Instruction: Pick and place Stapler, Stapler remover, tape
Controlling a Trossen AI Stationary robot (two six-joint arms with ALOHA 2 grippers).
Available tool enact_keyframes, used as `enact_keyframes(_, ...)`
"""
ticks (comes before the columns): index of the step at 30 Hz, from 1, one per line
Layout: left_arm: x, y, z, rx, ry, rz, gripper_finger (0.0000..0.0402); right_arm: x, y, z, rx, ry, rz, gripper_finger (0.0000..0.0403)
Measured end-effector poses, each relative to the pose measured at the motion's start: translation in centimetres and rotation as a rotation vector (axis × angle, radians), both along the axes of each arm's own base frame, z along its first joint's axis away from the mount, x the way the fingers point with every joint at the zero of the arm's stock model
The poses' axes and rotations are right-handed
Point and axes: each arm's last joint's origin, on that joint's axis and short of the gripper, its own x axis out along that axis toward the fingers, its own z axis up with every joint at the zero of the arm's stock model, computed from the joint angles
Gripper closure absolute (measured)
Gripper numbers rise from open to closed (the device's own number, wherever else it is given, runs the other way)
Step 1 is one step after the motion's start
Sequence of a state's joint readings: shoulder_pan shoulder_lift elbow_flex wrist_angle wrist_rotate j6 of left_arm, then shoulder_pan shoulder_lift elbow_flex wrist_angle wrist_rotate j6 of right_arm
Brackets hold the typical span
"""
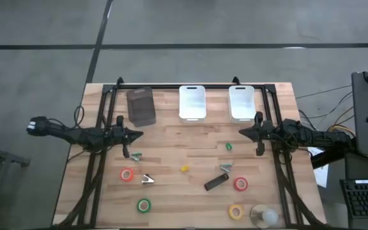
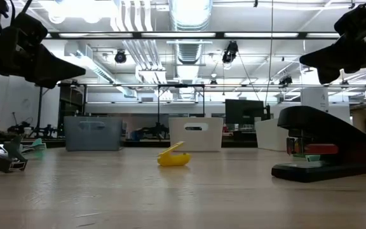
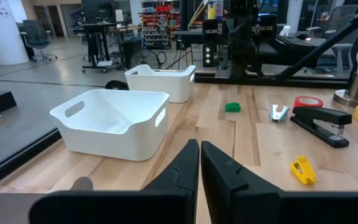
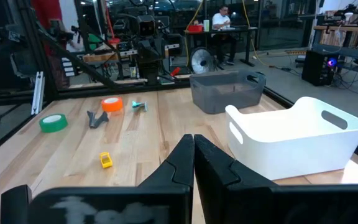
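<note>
Judging from how things lie, nothing has been picked or placed yet: all three bins at the far edge, the grey bin (image 1: 140, 106) and the two white bins (image 1: 192, 102) (image 1: 241, 102), look empty. The left gripper (image 1: 137, 135) hangs above the table with its fingers pressed together and holding nothing; the grey bin sits just beyond it, and the nearest loose items, a small green item and a red tape roll (image 1: 127, 174), lie just below and toward the table's near side. The right gripper (image 1: 244, 133), likewise pinched together and empty, faces inward beside the rightmost white bin. The stapler (image 1: 215, 182) lies well apart from both, nearer the right gripper, with another red tape roll (image 1: 240, 184) beside it. Green (image 1: 144, 205) and yellow (image 1: 236, 211) rolls also wait. Every pick remains.
</note>
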State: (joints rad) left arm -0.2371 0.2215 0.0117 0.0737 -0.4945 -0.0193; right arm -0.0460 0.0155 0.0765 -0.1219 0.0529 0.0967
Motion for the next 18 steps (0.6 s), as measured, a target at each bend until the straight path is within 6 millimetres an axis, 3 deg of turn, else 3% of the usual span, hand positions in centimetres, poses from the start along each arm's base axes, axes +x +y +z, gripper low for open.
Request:
enact_keyframes(13,0.00,0.00,0.00,0.000,0.000,0.000,0.0380,0.00,-0.01,0.00,-0.025,0.002,0.000,0.0394)
enact_keyframes(18,0.00,0.00,0.01,0.000,0.000,0.000,0.0380,0.01,-0.01,0.04,0.197,-0.025,-0.014,0.0394)
